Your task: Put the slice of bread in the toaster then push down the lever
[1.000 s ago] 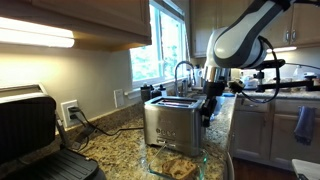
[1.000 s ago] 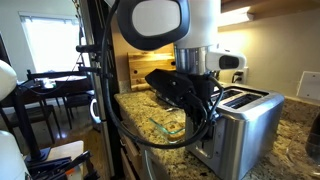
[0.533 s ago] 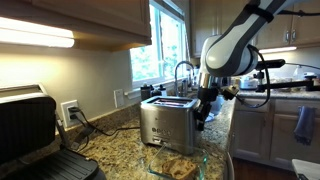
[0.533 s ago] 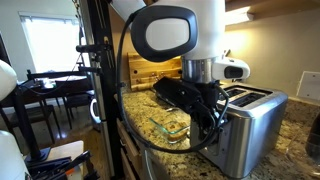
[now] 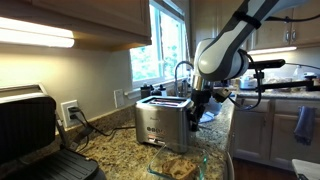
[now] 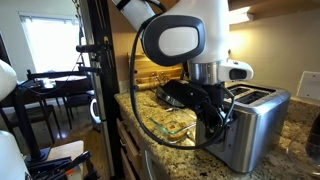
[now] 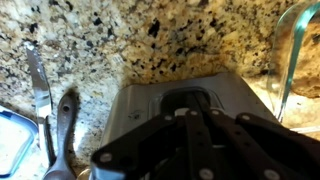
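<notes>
Toaster (image 7: 150, 100) end sits right under the tool (image 5: 197, 110), glass dish (image 7: 296, 50) just beside.

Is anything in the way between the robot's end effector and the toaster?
No, nothing visible is in the way. The end effector is right at the end of the toaster, with nothing between them in the wrist view. The glass dish sits beside the toaster, off that path.

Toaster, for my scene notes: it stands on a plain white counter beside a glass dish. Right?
No. The counter is speckled brown granite, not plain white; the wrist view shows it. The toaster does stand beside the glass dish.
</notes>
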Robot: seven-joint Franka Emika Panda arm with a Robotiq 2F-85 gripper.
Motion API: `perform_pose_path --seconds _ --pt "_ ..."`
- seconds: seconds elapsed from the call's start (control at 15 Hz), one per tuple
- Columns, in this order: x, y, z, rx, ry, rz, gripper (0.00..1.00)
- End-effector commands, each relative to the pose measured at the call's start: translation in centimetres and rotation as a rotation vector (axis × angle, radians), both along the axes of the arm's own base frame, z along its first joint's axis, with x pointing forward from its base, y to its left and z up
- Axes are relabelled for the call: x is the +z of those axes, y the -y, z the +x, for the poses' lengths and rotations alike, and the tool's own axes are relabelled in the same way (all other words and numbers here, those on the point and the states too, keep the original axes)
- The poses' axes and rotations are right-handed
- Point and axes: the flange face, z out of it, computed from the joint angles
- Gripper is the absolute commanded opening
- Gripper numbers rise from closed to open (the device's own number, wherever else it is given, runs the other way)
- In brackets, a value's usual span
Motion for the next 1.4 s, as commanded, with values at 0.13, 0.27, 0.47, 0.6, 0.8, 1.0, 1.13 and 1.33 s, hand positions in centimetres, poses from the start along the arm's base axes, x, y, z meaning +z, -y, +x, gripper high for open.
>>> perform_pose_path --seconds 0.13,0.27,0.47,0.6,0.8,1.0,1.13,1.33 --pt "-2.3 -0.3 2.2 -0.034 -0.001 0.005 0.03" --pt "-1.6 -0.1 2.0 -0.029 0.002 0.011 0.03" --pt "-0.7 0.1 1.4 -0.028 0.008 0.015 0.02" --pt "-0.4 0.2 1.0 -0.028 0.011 0.014 0.03" --pt "0.2 0.3 0.3 -0.027 0.019 0.015 0.02" --pt "0.8 0.5 0.2 -0.028 0.027 0.021 0.02" --pt "1.3 0.6 -0.3 -0.028 0.036 0.029 0.02" --pt "1.8 1.0 -0.7 -0.032 0.047 0.035 0.02"
